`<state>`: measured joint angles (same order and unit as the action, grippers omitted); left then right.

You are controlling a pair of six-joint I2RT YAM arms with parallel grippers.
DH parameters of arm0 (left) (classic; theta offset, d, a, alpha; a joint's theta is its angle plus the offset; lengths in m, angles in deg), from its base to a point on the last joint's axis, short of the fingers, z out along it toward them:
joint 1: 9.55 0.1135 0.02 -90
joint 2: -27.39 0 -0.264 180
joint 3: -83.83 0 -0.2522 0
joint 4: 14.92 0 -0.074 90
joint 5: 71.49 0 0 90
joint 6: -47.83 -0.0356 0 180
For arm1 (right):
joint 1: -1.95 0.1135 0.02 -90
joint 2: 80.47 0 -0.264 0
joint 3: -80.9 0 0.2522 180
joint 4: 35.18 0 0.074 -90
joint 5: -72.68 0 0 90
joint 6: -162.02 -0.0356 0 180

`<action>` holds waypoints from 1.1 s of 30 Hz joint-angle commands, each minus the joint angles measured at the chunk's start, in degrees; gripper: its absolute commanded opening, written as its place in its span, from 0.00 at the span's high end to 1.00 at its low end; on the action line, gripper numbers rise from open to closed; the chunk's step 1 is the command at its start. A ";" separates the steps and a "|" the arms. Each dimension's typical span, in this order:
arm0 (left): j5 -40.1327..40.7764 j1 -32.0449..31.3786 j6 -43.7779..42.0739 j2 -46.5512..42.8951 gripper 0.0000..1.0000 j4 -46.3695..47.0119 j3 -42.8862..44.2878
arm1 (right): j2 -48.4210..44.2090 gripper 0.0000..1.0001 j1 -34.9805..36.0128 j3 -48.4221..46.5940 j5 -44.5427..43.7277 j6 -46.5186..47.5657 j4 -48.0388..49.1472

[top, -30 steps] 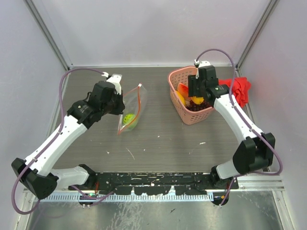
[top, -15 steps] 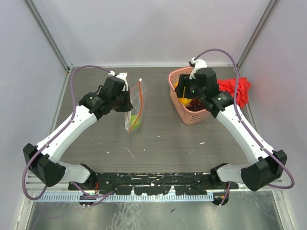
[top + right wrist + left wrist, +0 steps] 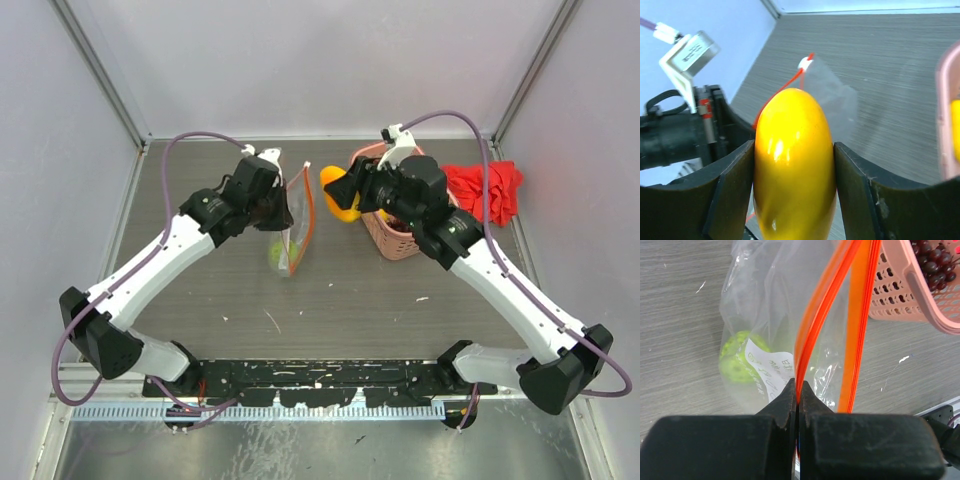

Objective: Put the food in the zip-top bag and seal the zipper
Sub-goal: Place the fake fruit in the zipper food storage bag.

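Observation:
The clear zip-top bag (image 3: 293,232) hangs upright, mouth up, with its orange-red zipper (image 3: 812,320) parted into two strips. My left gripper (image 3: 798,388) is shut on one zipper strip at the bag's near edge. Inside the bag, at the bottom, lies the bumpy lime-green ball (image 3: 739,359). My right gripper (image 3: 794,155) is shut on a yellow piece (image 3: 794,165) of food and holds it in the air just right of the bag's mouth (image 3: 340,195). The dark purple grape bunch (image 3: 932,260) lies in the pink basket.
The pink lattice basket (image 3: 385,240) stands right of the bag, partly under my right arm. Another yellow piece (image 3: 956,130) shows inside it. A red cloth (image 3: 488,190) lies at the back right. Walls close in the table on three sides.
My right gripper has lifted the yellow piece out of the basket and carried it left toward the bag. My left gripper has drawn the bag to the right and stood it upright.

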<state>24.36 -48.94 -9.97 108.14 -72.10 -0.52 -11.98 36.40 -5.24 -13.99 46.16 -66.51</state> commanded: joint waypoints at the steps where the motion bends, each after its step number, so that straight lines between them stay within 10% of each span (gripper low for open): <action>1: 1.64 -0.96 0.75 0.51 1.00 2.03 4.34 | -2.39 0.73 3.14 3.58 0.16 -7.60 15.08; 13: 0.29 -2.34 2.64 1.03 1.00 1.75 5.55 | -1.97 0.74 8.38 16.22 -7.19 -16.56 35.97; 33: 0.13 -2.75 0.45 1.20 1.00 1.32 5.78 | 1.63 0.73 8.63 17.20 -3.38 -16.98 24.92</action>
<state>25.25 -51.19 -8.44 109.80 -72.25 2.34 -12.39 44.75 16.66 -19.24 28.30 -40.28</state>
